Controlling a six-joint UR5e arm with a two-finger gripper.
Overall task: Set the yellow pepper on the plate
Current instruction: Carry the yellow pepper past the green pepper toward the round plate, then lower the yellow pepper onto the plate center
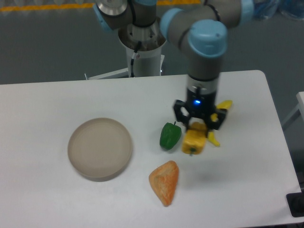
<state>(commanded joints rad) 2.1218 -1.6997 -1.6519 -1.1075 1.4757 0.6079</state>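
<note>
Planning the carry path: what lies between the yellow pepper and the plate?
In the camera view, the green pepper sits between the yellow pepper and the plate, right beside the yellow one; the rest is bare table.

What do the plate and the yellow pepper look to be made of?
Plate: probably matte plastic or ceramic; flat beige-grey, no glare, low rim. Yellow pepper: likely a plastic toy; uniform yellow-orange, smooth blocky lobes, slight sheen. The picture is too soft to be sure of either.

Two peppers (194, 141), one plate (99, 148), one banana (224, 105), one croissant (165, 182).
</note>
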